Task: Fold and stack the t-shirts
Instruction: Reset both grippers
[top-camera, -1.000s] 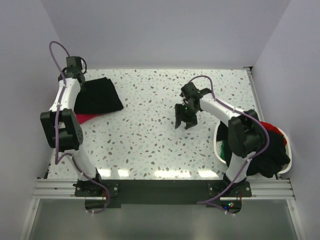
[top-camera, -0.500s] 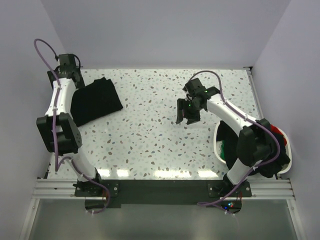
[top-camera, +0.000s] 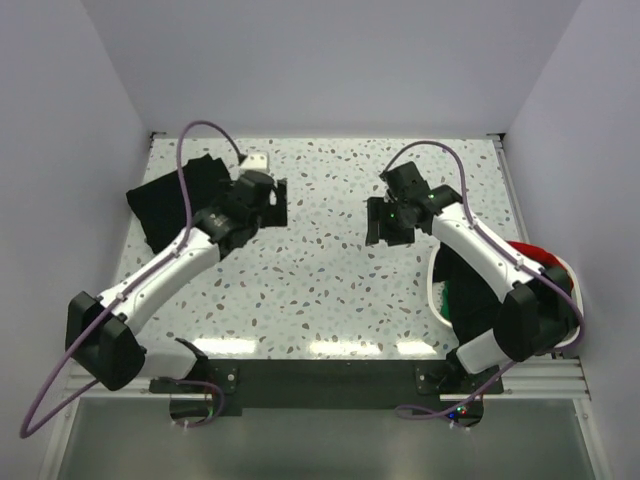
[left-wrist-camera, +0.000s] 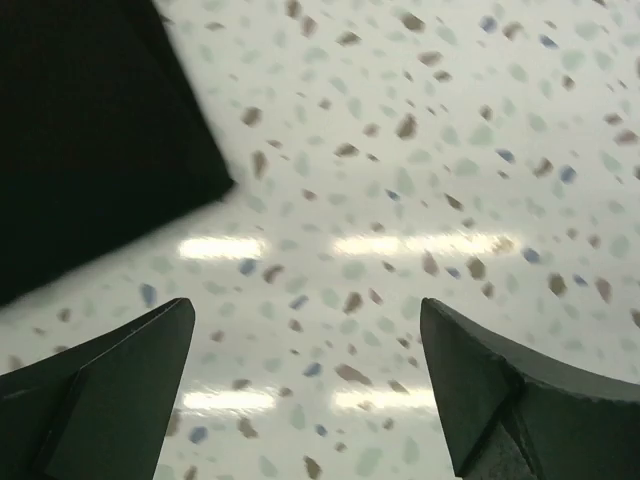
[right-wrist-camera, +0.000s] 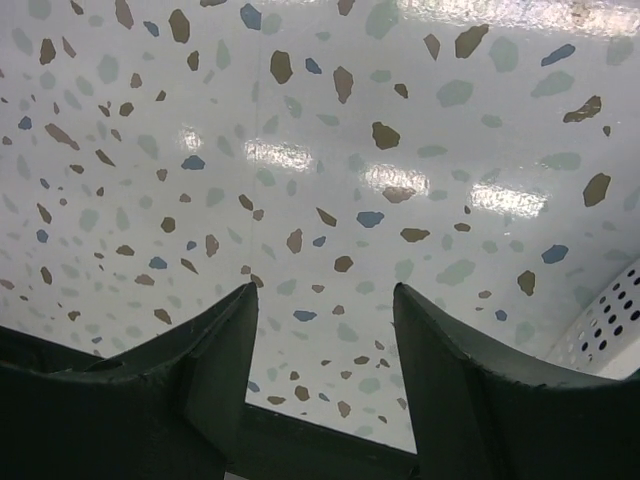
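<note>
Tabletop (top-camera: 320, 260) is smooth speckled stuff, really glossy, lights glare right off it. Black t-shirt (top-camera: 155, 205) is matt soft cloth. Basket (right-wrist-camera: 612, 315) looks like white perforated plastic, rail (top-camera: 550, 372) bare metal.

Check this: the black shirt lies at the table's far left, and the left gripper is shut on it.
No: the left gripper is open, holding nothing, as the left wrist view shows. The black shirt does lie far left.
</note>
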